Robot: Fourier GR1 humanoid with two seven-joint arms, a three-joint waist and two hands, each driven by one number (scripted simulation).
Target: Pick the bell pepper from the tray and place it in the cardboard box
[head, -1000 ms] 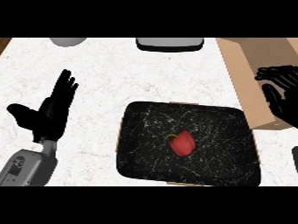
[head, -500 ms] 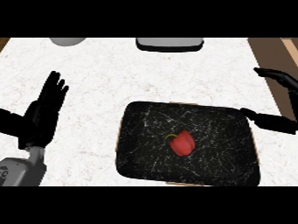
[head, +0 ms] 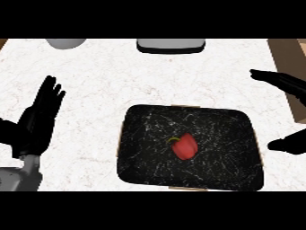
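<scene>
Red and small, the bell pepper (head: 185,146) lies near the middle of the black marbled tray (head: 148,166), touching neither hand. The right hand (head: 299,88) hangs just past the tray's right edge, fingers straight and thumb spread wide apart, holding nothing; the pepper sits to its left, well apart. Behind that hand, at the counter's right edge, a strip of the cardboard box (head: 299,67) shows. The left hand (head: 34,119) rests open, fingers up, left of the tray on the white marble counter (head: 115,76). Beyond both hands, 2 grey objects (head: 170,46) sit at the far edge.
</scene>
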